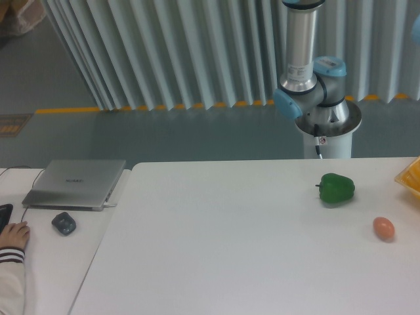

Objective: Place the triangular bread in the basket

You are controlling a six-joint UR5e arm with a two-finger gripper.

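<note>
Arm [303, 59] upright at base — tool off-frame (grip unknowable) — basket [410, 177] corner visible

From my remote seat I see a white table [230, 249] filling the lower frame, and behind it a wall of pale vertical ribbed panels [164, 52] dropping to a grey floor [131, 134] marked by a yellow-orange stripe [131, 108]. To the left a lighter side desk [46, 269] carries a closed silver laptop [75, 183] and a dark mouse [63, 223]. The light looks flat and even, probably from overhead, though I can't see any fixture.
</note>
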